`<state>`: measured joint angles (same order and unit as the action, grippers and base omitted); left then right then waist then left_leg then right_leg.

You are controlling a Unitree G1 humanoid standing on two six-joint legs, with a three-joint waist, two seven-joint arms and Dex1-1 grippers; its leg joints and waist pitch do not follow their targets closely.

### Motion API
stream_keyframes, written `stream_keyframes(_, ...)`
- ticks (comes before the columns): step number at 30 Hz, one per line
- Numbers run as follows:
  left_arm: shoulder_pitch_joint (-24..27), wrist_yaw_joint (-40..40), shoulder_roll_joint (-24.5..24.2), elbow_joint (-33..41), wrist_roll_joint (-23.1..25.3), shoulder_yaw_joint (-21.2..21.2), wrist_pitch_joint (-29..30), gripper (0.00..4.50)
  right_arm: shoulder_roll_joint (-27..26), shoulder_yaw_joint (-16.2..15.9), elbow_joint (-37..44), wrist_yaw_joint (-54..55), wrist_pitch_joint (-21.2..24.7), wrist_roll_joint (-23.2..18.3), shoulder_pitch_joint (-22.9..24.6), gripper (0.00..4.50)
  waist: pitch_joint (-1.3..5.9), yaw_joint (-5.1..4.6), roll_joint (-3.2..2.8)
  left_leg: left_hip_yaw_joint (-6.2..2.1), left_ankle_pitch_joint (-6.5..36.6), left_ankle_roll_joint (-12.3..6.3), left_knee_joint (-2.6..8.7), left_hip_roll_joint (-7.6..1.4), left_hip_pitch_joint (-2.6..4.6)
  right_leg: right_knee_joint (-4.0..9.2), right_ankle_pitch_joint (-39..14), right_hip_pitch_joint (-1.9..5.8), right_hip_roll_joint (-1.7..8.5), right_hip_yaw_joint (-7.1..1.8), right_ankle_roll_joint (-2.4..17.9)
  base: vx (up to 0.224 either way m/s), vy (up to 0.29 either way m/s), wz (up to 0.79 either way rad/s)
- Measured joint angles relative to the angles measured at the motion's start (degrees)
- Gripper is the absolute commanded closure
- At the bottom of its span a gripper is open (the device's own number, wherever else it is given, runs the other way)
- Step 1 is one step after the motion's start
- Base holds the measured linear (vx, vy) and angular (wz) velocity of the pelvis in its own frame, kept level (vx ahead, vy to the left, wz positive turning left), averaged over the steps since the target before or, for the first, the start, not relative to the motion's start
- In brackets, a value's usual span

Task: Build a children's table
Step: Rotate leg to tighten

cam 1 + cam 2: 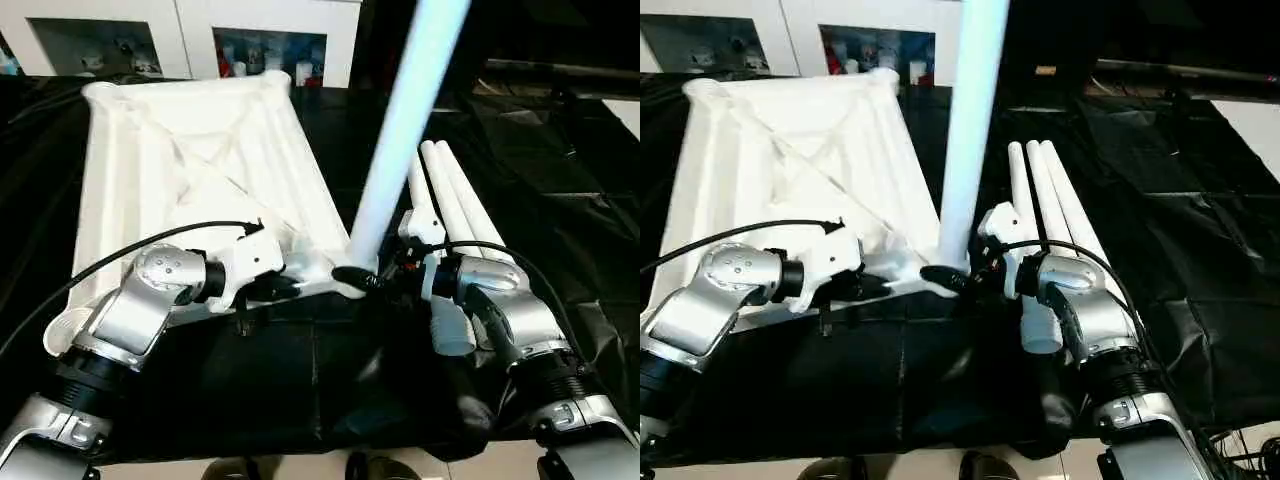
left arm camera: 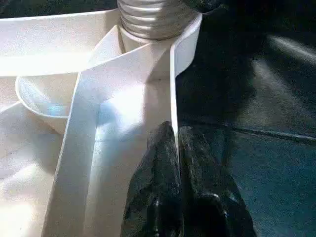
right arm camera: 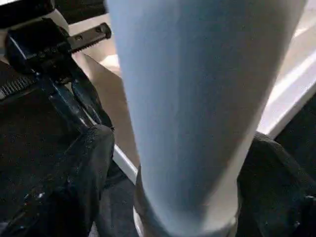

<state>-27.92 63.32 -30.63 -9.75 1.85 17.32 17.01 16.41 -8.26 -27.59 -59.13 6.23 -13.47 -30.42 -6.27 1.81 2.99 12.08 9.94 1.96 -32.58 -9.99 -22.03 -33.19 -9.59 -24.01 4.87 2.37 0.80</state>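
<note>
The tabletop [image 1: 190, 150] lies upside down, ribbed side up, on the black cover [image 1: 300, 380]. 1 leg [image 1: 400, 130] stands upright in the near corner socket [image 2: 153, 29], its long axis rising steeply away from the top. The right gripper [image 1: 365, 275] sits at the leg's base with its black fingers [image 3: 74, 187] spread wide, 1 on each side of the tube; whether they press it I cannot tell. The left gripper [image 1: 275, 290] has its fingers [image 2: 163, 187] pressed together over the thin rim wall just short of that socket, steadying the top. The right arm is the nearer one to the leg, so any seating or twisting along the leg's axis likely falls to it. 3 spare legs [image 1: 450, 205] lie side by side just beyond the right wrist
</note>
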Motion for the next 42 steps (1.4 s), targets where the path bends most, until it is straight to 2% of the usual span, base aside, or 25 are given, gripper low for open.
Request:
stream_keyframes(15,0.0,0.9,-0.5,-0.2,-0.5,0.2,-0.7,4.50,1.7,-1.8,-2.5,-1.9,-3.4,3.2,-0.5,0.64,0.00,0.09,0.02,0.08,-0.1,-0.16,-0.01,0.01,-0.02,0.00,0.0,0.02,0.03,-0.02,0.0,0.000,0.000,0.00)
stream_keyframes(16,0.0,0.9,-0.5,-0.2,-0.5,0.2,-0.7,4.50,1.7,-1.9,-2.9,-1.9,-3.4,3.2,-0.4,0.90,0.00,0.09,0.02,0.08,-0.1,-0.16,-0.01,0.01,-0.02,-0.01,0.0,0.02,0.03,-0.02,0.0,0.000,0.000,0.00)
stream_keyframes(19,0.0,1.0,-0.6,-0.2,-0.6,0.2,-0.7,4.50,1.6,-1.8,-3.1,-1.7,-3.4,3.2,-0.5,1.01,0.01,0.10,0.02,0.08,-0.1,-0.19,-0.01,0.00,-0.01,-0.03,0.0,0.02,0.03,-0.01,0.0,0.000,0.000,0.00)
stream_keyframes(20,0.0,1.0,-0.6,-0.2,-0.6,0.2,-0.7,4.50,1.6,-1.7,-3.1,-1.7,-3.4,3.2,-0.5,1.21,0.01,0.10,0.02,0.08,-0.1,-0.23,-0.01,0.00,-0.01,-0.04,0.0,0.02,0.03,-0.01,0.0,0.000,0.000,0.00)
stream_keyframes(26,0.0,1.4,-0.9,-0.5,-0.9,0.2,-0.8,4.50,0.9,-1.2,-3.6,-1.4,-3.3,3.0,-0.5,1.69,0.01,0.07,0.03,0.08,-0.2,-0.28,-0.07,0.00,-0.01,-0.07,0.0,0.03,0.03,-0.03,0.0,0.000,0.000,0.00)
stream_keyframes(32,0.0,1.2,-0.7,-0.8,-0.9,0.1,-0.8,4.50,-0.1,-0.7,-4.0,-0.6,-3.4,2.8,0.1,1.81,0.04,0.05,0.06,0.07,-0.2,-0.28,-0.09,0.00,0.03,-0.13,0.0,0.04,0.03,-0.02,0.0,0.000,0.000,0.00)
stream_keyframes(36,-1.3,-2.9,2.8,-4.1,-0.2,-0.2,0.5,4.50,-4.6,1.8,-5.6,9.0,-4.2,2.9,1.4,1.83,0.13,-0.06,0.14,0.07,0.0,0.02,-0.25,0.00,0.38,-0.37,0.0,0.28,0.04,-0.10,0.0,0.000,0.000,0.00)
stream_keyframes(39,-3.4,-8.8,6.7,-8.3,1.9,-0.1,1.9,4.50,-10.3,4.5,-8.8,22.7,-5.4,4.3,1.0,1.83,0.14,-0.26,0.13,0.03,0.0,0.07,-0.25,0.01,1.16,-0.31,-0.2,0.91,0.06,-0.12,-0.4,-0.036,-0.001,-0.01)
stream_keyframes(42,-5.2,-13.2,9.7,-11.3,3.1,-0.1,3.1,4.50,-14.3,6.0,-11.9,33.4,-5.9,5.5,-1.0,1.83,0.14,-0.68,0.06,-0.36,0.0,0.07,-0.10,0.12,1.19,0.23,-0.4,1.01,0.13,0.26,-0.6,-0.065,0.010,-0.07)
